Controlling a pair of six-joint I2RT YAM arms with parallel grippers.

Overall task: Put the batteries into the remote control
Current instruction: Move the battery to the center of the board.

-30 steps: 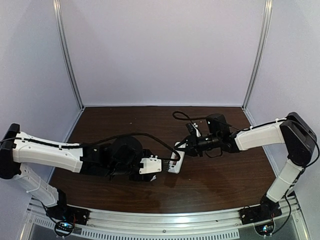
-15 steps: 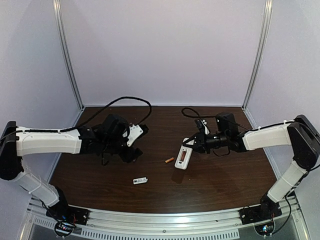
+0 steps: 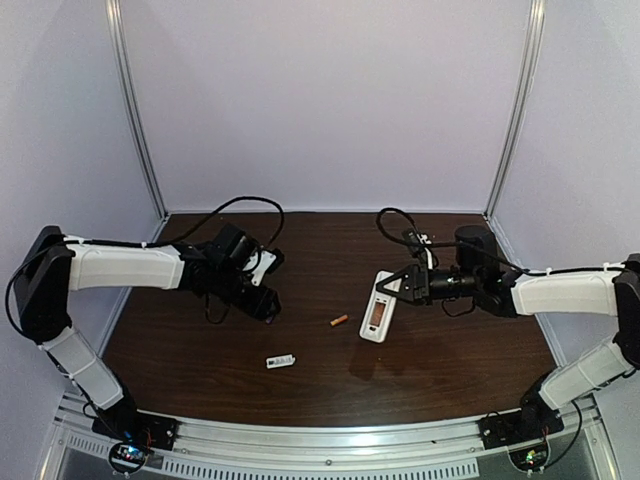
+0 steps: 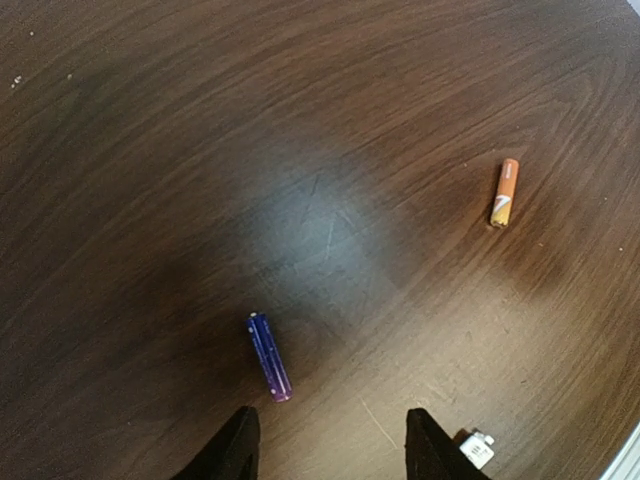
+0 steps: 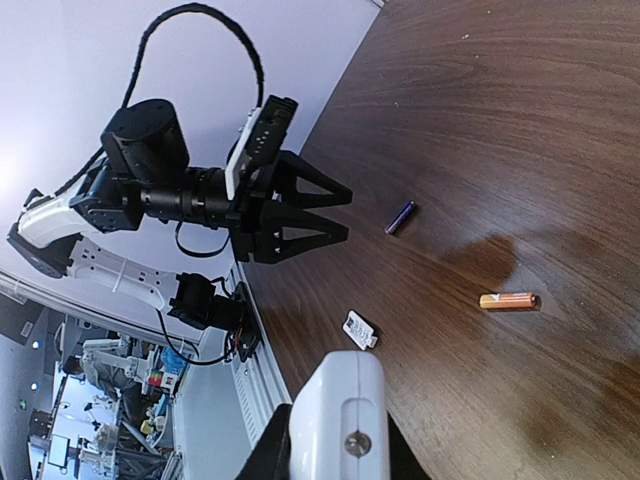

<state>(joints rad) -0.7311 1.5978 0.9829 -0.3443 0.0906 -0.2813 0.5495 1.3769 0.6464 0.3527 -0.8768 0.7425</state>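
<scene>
My right gripper (image 3: 403, 287) is shut on the white remote control (image 3: 378, 309) and holds it tilted above the table; the remote's end fills the bottom of the right wrist view (image 5: 340, 420). The orange battery (image 3: 339, 320) lies on the table left of the remote, and also shows in the left wrist view (image 4: 505, 191). The purple battery (image 4: 269, 356) lies just ahead of my left gripper (image 4: 330, 445), nearer its left finger. That gripper is open and empty, low over the table (image 3: 266, 303). The purple battery also shows in the right wrist view (image 5: 401, 217).
A small white flat cover piece (image 3: 281, 361) lies near the front middle of the dark wood table (image 3: 440, 360); it also shows beside my left gripper's right finger (image 4: 477, 448). Pale walls with metal corner posts (image 3: 140, 130) close off the back and sides.
My left arm has pulled back from the remote to the left side of the table. The cover piece and orange battery now lie exposed. My right gripper has carried the remote slightly right.
</scene>
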